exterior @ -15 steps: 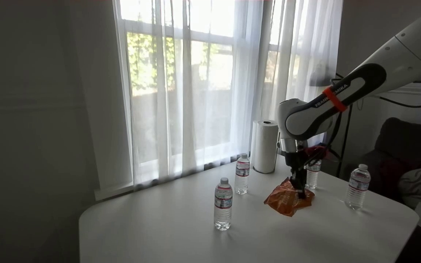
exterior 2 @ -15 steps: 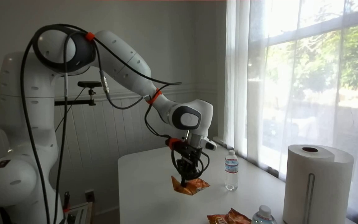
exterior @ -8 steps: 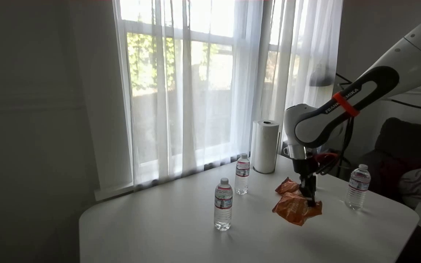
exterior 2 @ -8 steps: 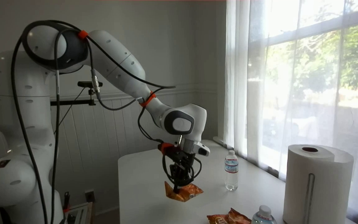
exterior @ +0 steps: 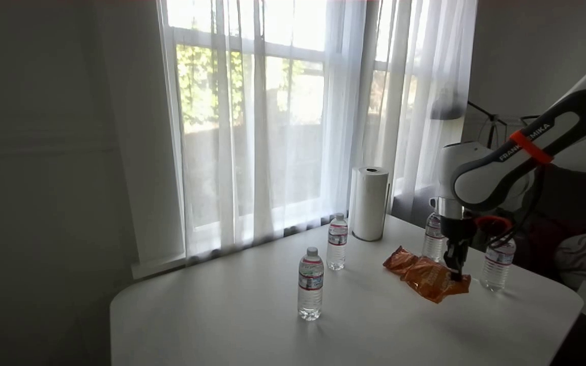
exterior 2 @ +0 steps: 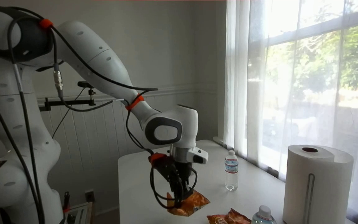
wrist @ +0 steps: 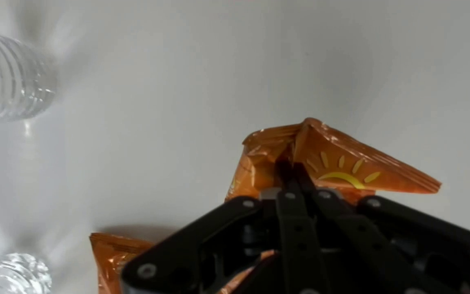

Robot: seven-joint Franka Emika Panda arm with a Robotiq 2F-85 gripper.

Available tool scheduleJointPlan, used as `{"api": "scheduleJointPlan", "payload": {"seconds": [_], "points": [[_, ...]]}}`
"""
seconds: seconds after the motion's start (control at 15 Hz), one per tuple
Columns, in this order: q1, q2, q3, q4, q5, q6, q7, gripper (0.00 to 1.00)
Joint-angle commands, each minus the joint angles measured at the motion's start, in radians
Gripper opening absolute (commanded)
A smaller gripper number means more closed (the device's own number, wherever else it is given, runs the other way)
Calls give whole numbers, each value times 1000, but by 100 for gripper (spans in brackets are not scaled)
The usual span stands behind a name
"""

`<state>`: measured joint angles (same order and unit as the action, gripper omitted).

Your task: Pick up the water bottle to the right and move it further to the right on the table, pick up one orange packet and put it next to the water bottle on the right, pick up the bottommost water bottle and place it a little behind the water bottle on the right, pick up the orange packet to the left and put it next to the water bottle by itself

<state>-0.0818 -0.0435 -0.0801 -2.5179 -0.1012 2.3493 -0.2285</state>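
1 orange packet (exterior: 431, 283) is pinched by the pincer (exterior: 456, 277) above a white tabletop (exterior: 206, 315) on which 4 upright water bottles (exterior: 311, 285) and another orange packet (exterior: 399, 260) are spread, with a paper towel roll (exterior: 369, 206) set near a window (exterior: 298, 91) veiled by sheer curtains (exterior: 263, 162)

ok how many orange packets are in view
2: the held packet, gripped in the pincer, and the loose packet, lying on the table near a water bottle. Both show in all three views; the arm could hide more.
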Motion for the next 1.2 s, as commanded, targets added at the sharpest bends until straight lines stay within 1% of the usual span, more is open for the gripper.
{"api": "scheduleJointPlan", "payload": {"seconds": [0.0,0.33,0.73,1.13], "points": [[-43,-46,-44,-57,-40,32,-16,0],[-77,-14,-83,-64,-67,15,-51,0],[-93,10,-106,-96,-83,16,-92,0],[-110,32,-121,-106,-96,38,-99,0]]}}
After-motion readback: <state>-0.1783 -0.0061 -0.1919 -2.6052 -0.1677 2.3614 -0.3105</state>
